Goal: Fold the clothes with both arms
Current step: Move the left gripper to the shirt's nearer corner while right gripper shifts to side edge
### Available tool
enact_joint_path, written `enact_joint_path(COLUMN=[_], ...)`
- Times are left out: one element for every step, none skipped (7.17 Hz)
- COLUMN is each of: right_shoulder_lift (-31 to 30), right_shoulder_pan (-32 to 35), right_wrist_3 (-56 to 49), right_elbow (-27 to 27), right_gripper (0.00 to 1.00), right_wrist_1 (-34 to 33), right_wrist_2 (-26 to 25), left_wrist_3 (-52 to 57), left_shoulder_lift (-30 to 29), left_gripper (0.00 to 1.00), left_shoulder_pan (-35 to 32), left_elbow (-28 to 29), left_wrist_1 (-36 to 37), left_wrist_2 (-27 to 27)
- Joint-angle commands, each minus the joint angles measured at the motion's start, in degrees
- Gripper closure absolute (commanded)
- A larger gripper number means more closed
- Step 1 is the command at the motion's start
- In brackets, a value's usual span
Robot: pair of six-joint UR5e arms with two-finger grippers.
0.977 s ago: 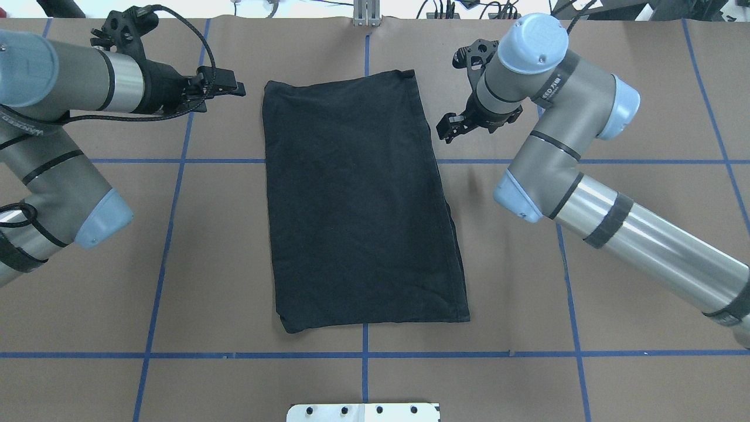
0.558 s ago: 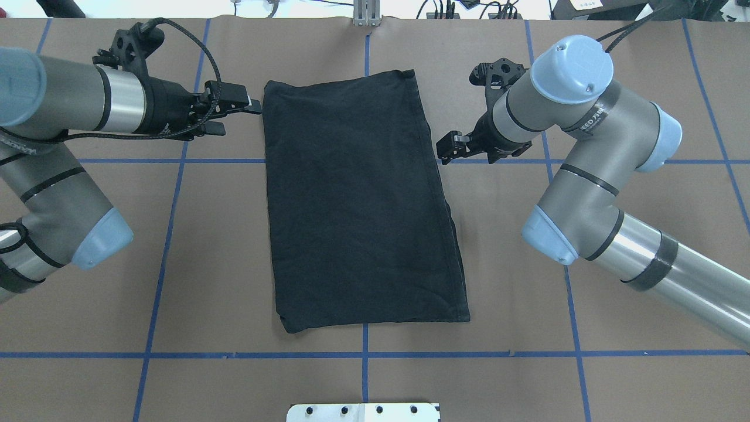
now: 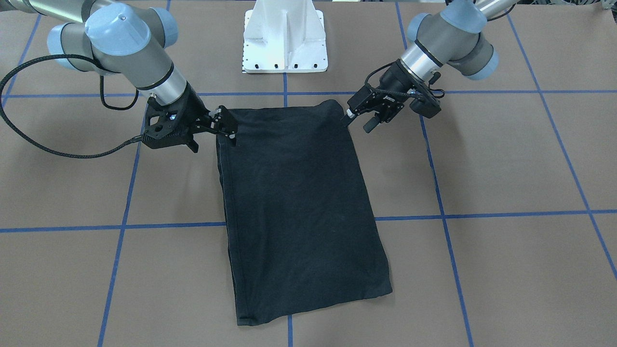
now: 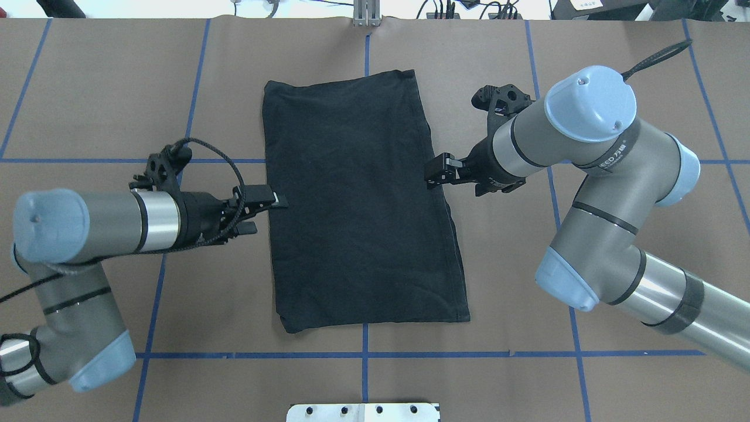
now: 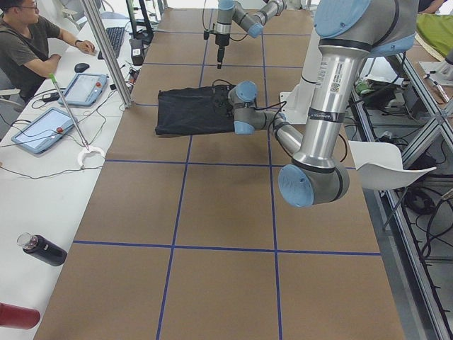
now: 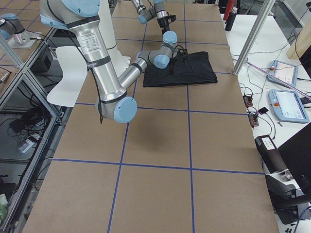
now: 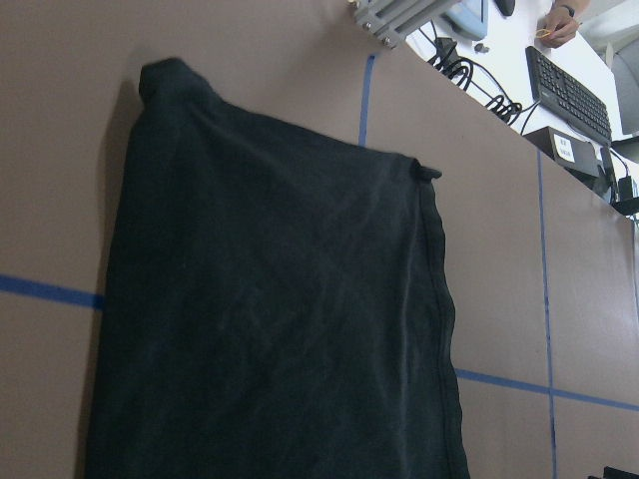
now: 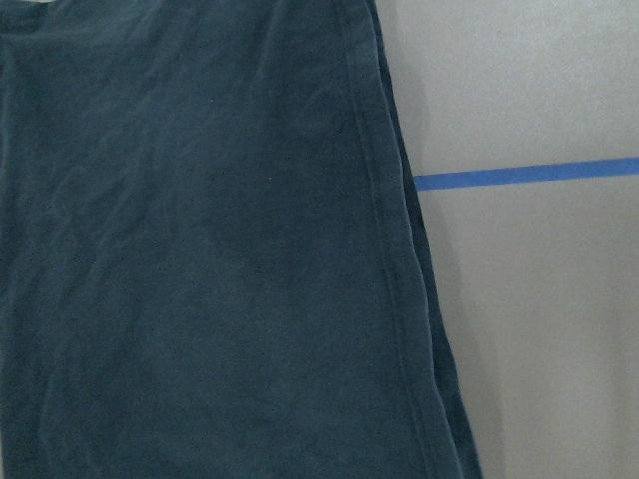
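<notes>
Black cloth, folded into a long rectangle, is what the T-shirt [image 4: 357,199] presents, laid flat on the brown paper-covered table [image 4: 527,328] near its middle. Its long axis is set running away from the robot toward the far side, with the end nearer the robot somewhat wider and shifted slightly to the robot's right. A stitched hem [image 8: 384,249] is seen along its right long edge. The shirt is flanked by both claws. The left gripper [image 4: 272,208] is placed at the left long edge and the right gripper [image 4: 433,173] at the right long edge, each pointed inward at the cloth. Both sets of jaws are fully open. No fingertip touches the fabric.
</notes>
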Motion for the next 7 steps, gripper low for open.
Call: enact_joint_path(right_shoulder_lift=[-3.33, -3.35, -3.35, -3.35, -3.35, -3.35, -3.35], right_shoulder_pan=[-1.63, -1.81, -1.98, -1.99, -2.07, -2.07, -2.16], right_wrist_3=[4.19, 4.2, 4.2, 4.2, 4.2, 4.2, 4.2], right_elbow=[0.07, -0.02, 0.07, 0.07, 0.07, 0.07, 0.16], right_gripper=[0.01, 0.01, 0.01, 0.01, 0.01, 0.01, 0.01], right_wrist_1=[9.83, 9.87, 9.87, 9.79, 9.7, 9.61, 9.61], right_wrist_2=[0.06, 0.06, 0.06, 0.06, 0.06, 0.06, 0.06], left_wrist_3=[-4.83, -5.45, -5.63, -7.02, -7.13, -7.65, -7.74], left_shoulder_lift=[1.58, 2.72, 4.12, 4.48, 4.4, 4.4, 4.23], left_gripper=[0.0, 0.0, 0.0, 0.0, 0.0, 0.0, 0.0], left_shoulder_pan=[6.49, 7.11, 7.99, 10.52, 13.51, 14.67, 14.94], left_elbow=[-0.6, -0.6, -0.6, -0.43, 0.09, 0.45, 1.06], left_wrist_1=[-0.04, 0.04, 0.04, 0.22, 0.39, 0.4, 0.48], left_wrist_2=[5.3, 5.39, 5.39, 7.65, 9.68, 10.05, 10.14])
